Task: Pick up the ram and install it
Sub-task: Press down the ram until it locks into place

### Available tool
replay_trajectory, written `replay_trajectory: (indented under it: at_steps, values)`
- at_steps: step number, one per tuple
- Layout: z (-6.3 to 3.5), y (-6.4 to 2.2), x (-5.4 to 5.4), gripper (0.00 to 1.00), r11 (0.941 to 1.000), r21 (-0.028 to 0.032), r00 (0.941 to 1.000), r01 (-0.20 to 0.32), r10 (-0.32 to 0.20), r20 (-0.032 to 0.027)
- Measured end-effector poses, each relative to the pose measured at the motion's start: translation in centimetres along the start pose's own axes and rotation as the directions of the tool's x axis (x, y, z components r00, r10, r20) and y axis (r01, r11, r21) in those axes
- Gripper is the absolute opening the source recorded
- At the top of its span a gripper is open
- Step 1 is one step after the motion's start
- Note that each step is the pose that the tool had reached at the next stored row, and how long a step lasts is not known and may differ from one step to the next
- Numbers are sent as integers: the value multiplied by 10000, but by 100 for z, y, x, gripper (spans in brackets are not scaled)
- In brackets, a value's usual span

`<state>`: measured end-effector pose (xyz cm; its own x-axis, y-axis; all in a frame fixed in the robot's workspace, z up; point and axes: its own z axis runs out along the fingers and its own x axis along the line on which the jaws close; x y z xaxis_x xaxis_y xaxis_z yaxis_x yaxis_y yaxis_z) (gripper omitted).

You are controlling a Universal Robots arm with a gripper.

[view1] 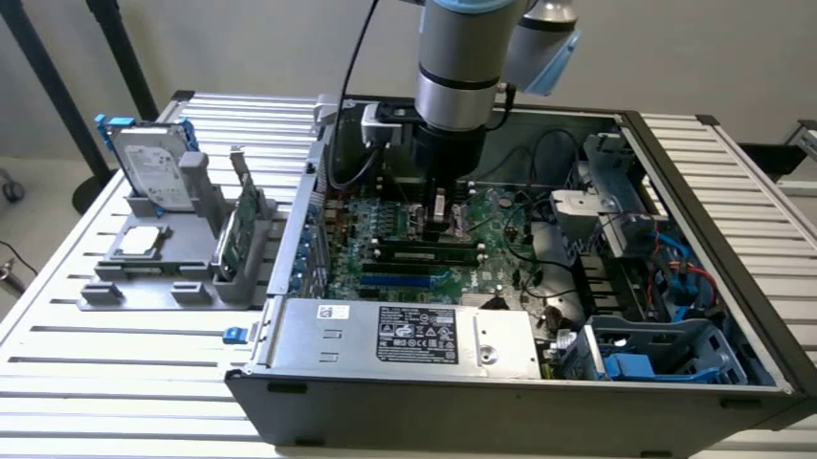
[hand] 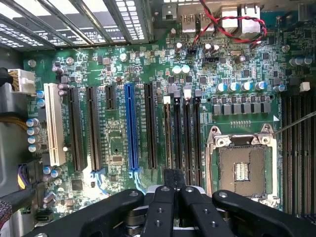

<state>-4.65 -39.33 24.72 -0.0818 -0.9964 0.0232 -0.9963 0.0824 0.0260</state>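
Observation:
The ram (view1: 428, 252), a long green stick with dark chips, stands on edge in a memory slot on the motherboard (view1: 383, 225) inside the open computer case. My gripper (view1: 441, 226) points straight down just above the ram's middle, and I cannot tell whether it touches the top edge. In the wrist view my gripper (hand: 174, 183) is shut with nothing showing between its black fingers (hand: 163, 207). Its tip sits over the row of memory slots (hand: 181, 133), beside the open processor socket (hand: 242, 168).
A grey stand (view1: 153, 277) at the exterior view's left holds a hard drive in a blue frame (view1: 151, 164), a green expansion card (view1: 243, 229) and a processor chip (view1: 141, 241). The power supply (view1: 408, 335) lies along the case front. Cables and drive cages (view1: 638, 239) crowd the case's right side.

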Motion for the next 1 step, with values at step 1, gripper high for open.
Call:
replay_trajectory:
  at_steps: [1]
  values:
    - [0,0,0,11,10000,0,10000,0,0,0]
